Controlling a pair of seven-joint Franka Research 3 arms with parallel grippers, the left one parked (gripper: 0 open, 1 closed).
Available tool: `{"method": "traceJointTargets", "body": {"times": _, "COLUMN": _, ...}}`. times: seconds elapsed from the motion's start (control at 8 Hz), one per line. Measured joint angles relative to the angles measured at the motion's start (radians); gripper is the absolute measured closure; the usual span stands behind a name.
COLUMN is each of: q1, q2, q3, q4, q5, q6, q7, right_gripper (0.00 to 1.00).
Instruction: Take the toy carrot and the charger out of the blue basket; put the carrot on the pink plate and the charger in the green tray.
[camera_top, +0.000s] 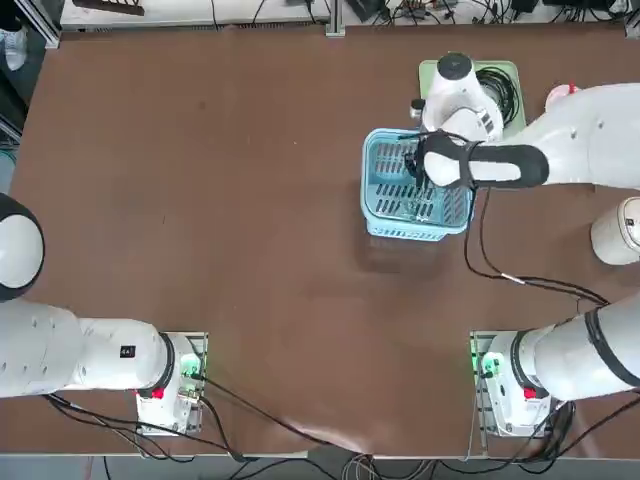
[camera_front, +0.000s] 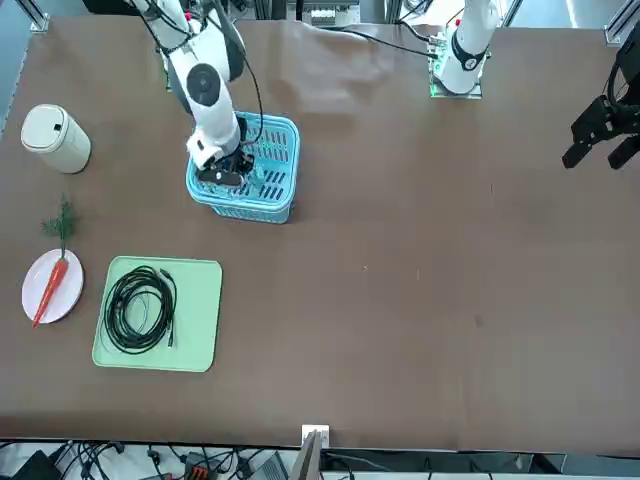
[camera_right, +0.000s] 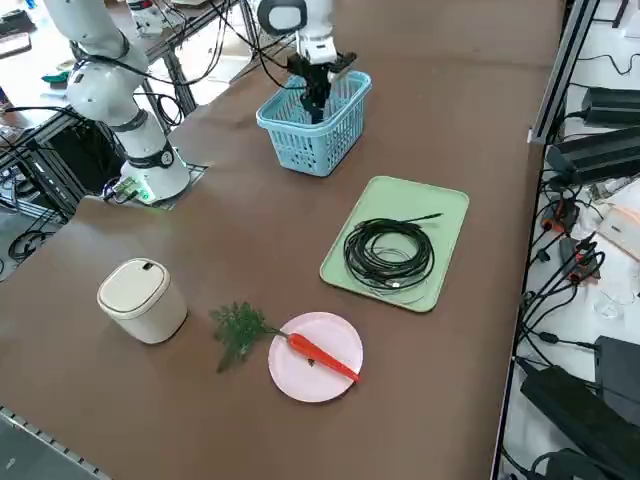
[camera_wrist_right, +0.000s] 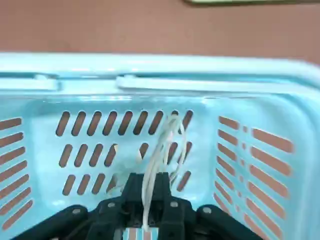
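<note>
The right pincer (camera_wrist_right: 149, 176) of a robot reaches down into a light blue basket (camera_right: 310, 158), its fingers drawn narrow on a looped, pale cord (camera_wrist_right: 164, 146) above the slotted plastic. The charger itself cannot be made out clearly. Across the brown counter (camera_right: 450, 110), the toy carrot (camera_right: 322, 354) lies on the pink plate (camera_right: 298, 385), its orange-red root slanting across the dish to the rim and its green fronds spilling past the opposite edge. Near the basket, and apart from it, the pale green tray (camera_right: 400, 195) carries a coiled black cable (camera_right: 365, 264). A white lidded container (camera_right: 143, 300) stands upright near the plate.
</note>
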Motion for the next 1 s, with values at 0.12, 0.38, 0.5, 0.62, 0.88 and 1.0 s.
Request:
{"method": "traceJointTargets", "body": {"times": 0.12, "q1": 0.004, "q2": -0.017, "q3": 0.0, "q4": 0.041, "q5": 0.0, "q6": -0.061, "q7": 0.003, "right_gripper": 0.96}}
{"method": "traceJointTargets", "body": {"times": 0.38, "q1": 0.022, "q2": -0.02, "q3": 0.0, "q4": 0.163, "q5": 0.0, "q6": -0.203, "q7": 0.022, "right_gripper": 0.96}}
{"method": "traceJointTargets", "body": {"times": 0.5, "q1": 0.026, "q2": -0.02, "q3": 0.0, "q4": 0.227, "q5": 0.0, "q6": -0.272, "q7": 0.026, "right_gripper": 0.96}}
{"method": "traceJointTargets", "body": {"times": 0.62, "q1": 0.028, "q2": -0.02, "q3": 0.0, "q4": 0.284, "q5": 0.0, "q6": -0.332, "q7": 0.027, "right_gripper": 0.96}}
{"method": "traceJointTargets", "body": {"times": 0.88, "q1": 0.039, "q2": -0.021, "q3": 0.001, "q4": 0.383, "q5": 0.0, "q6": -0.43, "q7": 0.029, "right_gripper": 0.96}}
{"method": "traceJointTargets", "body": {"times": 1.0, "q1": 0.041, "q2": -0.021, "q3": 0.0, "q4": 0.434, "q5": 0.0, "q6": -0.472, "q7": 0.029, "right_gripper": 0.96}}
